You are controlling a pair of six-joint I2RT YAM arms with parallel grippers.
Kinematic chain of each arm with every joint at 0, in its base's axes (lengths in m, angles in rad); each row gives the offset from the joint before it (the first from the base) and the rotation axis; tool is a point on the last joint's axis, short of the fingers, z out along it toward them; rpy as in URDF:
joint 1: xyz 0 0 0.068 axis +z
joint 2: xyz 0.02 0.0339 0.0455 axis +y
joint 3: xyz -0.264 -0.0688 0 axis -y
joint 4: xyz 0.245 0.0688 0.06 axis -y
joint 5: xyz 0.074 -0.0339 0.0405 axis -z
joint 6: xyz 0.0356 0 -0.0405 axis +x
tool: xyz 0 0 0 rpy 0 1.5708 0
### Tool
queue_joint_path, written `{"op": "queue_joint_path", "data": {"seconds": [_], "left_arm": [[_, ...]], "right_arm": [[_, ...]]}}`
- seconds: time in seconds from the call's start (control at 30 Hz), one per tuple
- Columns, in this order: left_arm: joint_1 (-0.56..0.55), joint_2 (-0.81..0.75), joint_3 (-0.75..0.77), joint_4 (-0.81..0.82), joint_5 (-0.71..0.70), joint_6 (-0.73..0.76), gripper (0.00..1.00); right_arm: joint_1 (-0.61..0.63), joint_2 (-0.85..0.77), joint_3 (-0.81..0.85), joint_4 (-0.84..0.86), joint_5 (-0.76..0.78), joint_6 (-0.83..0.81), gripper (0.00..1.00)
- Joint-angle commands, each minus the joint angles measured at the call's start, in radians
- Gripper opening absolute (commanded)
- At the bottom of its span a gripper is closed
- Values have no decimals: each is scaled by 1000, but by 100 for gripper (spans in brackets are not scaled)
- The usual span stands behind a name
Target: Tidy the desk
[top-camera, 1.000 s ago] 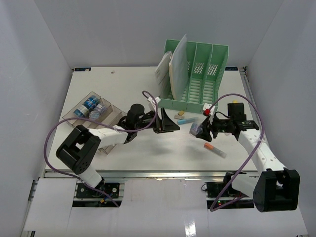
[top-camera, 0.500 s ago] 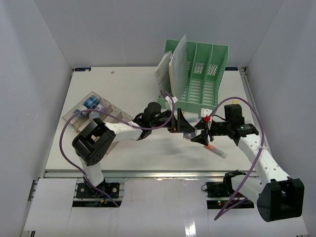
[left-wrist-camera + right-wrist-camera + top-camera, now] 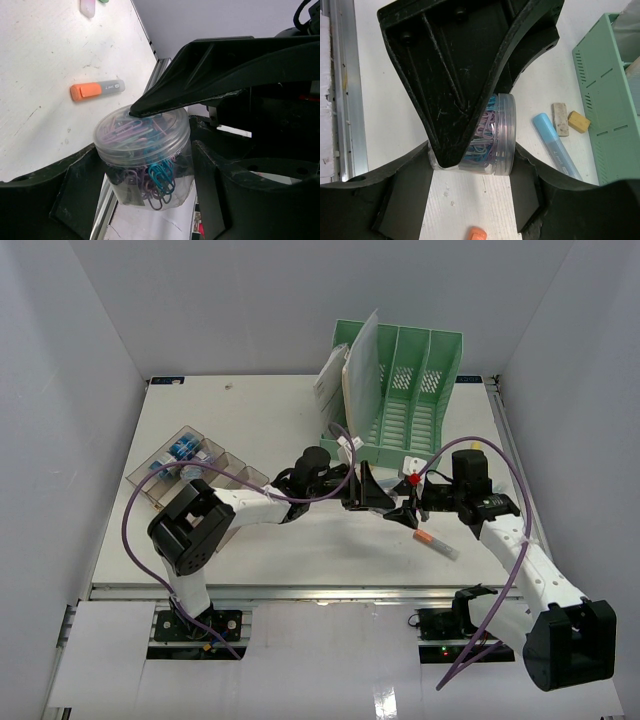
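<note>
Top external view, item one: counter (image 3: 200, 420), white, flat, its long axis running left to right. A metal rail (image 3: 300, 592) lines its near long edge, by my bases. It lies under both my arms, and my fingers meet over its centre-right part, just in front of the green rack (image 3: 405, 390).

Item two: jar (image 3: 145, 145), clear, round, full of coloured paper clips. It lies between both pairs of fingers.
- My left fingers (image 3: 87, 170) stand against the jar's round wall, one on each side, grasping it.
- My right fingers (image 3: 415, 175) are grasping the same jar end to end, one tip on the lid and the other at the base.
- The jar is held clear of the counter.

Item three: marker (image 3: 435, 543), orange cap, grey barrel, lying flat on the counter near my right arm.

Item four: blue highlighter (image 3: 555, 145) and two erasers, one grey (image 3: 561, 119) and one tan (image 3: 579, 121), beside the rack's front.

Item five: clear tray (image 3: 195, 465), at the counter's left, holding small blue things.
</note>
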Motion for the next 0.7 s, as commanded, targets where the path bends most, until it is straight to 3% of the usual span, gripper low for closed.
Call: {"op": "queue_joint_path", "data": {"seconds": [0.0, 0.17, 0.33, 0.5, 0.67], "left_arm": [[-5, -23, 33, -60, -8, 15, 65], [-5, -73, 37, -171, -119, 81, 55], [24, -149, 79, -425, -229, 204, 52], [124, -293, 40, -656, -350, 280, 50], [331, -521, -30, -884, -453, 348, 49]], "right_arm": [[24, -5, 6, 92, 20, 12, 49], [37, -14, 0, 93, 29, 10, 82], [37, -41, 13, 79, 61, 9, 96], [33, -98, 26, 70, 94, 10, 97], [28, -147, 24, 66, 117, 26, 96]]}}
